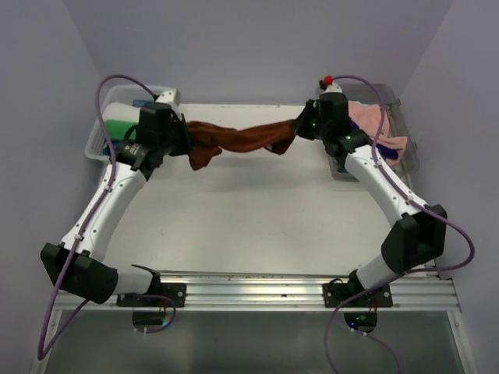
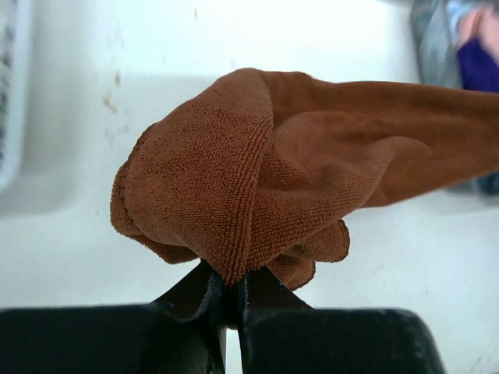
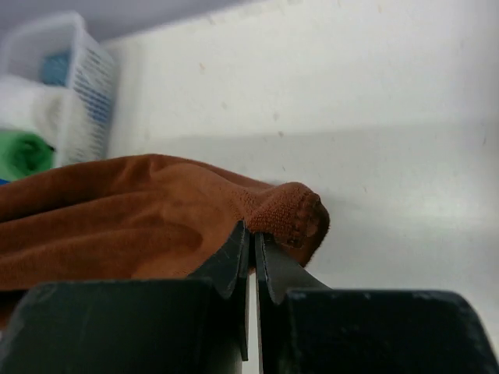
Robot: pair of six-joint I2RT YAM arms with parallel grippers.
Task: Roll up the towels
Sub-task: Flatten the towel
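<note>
A rust-brown towel (image 1: 238,140) hangs stretched between my two grippers above the far part of the white table (image 1: 249,226). My left gripper (image 1: 185,142) is shut on its bunched left end (image 2: 234,195), with the cloth pinched between the fingertips (image 2: 230,284). My right gripper (image 1: 300,128) is shut on the towel's right corner (image 3: 292,214), the jaws closed tight (image 3: 252,238). A pink towel (image 1: 373,121) and a purple one (image 1: 390,152) lie in the right bin. Green (image 1: 121,128), white and blue towels sit in the left bin.
A clear plastic bin (image 1: 97,144) stands at the far left, another clear bin (image 1: 411,148) at the far right. The left bin also shows as a white basket (image 3: 86,86) in the right wrist view. A metal rail (image 1: 257,284) runs along the near edge.
</note>
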